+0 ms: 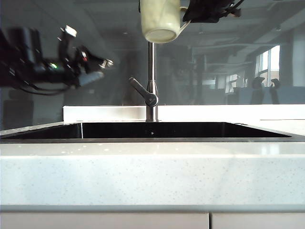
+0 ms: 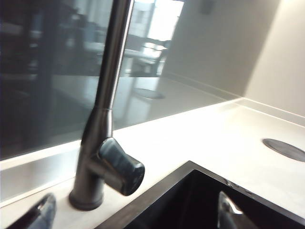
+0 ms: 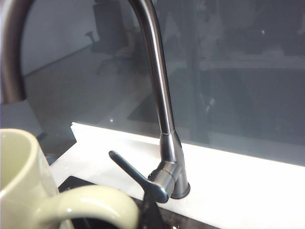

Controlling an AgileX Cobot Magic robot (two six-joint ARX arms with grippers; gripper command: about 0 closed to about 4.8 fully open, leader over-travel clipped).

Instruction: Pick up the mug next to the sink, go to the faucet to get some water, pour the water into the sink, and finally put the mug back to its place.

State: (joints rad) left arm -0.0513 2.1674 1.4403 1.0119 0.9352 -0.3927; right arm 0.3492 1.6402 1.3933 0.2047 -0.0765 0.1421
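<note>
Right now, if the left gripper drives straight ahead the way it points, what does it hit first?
Most likely the faucet: the left gripper, jaws open, points at its lever and base, at the sink edge. Depth is unclear, so the gap can't be judged.

Mug (image 1: 160, 19) top cut off; left gripper (image 1: 97, 67) blurred (exterior view).

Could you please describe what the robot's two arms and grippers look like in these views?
Both are black. In the exterior view the left gripper is blurred, with black cables trailing below, a white block on top, a small green light, a red spot and a grey-blue finger. Its dark glossy fingertips show in the left wrist view. The right gripper, at the top edge, is black with thin black cables.
</note>
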